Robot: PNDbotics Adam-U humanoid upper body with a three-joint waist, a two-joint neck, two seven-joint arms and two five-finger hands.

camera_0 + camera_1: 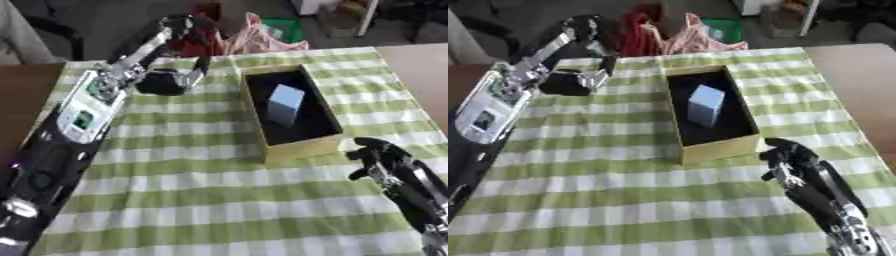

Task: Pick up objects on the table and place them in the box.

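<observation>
Left eye view: we see the box [297,147], an open yellow-walled carton with a dark interior, standing on the green-checked cloth [219,200] with its long axis running away from us. A pale blue block [285,104] already lies inside it, near the middle. Our left hand [171,80] hangs above the far left of the cloth, just beside the box's far left corner; whether its dark fingers are curled round anything we cannot tell. Our right hand [791,156] sits at the box's near right corner, fingers curled, holding nothing visible. We find no further loose object on the cloth; we judge the left hand the likelier carrier, with the box opening lying to its right and slightly nearer us
</observation>
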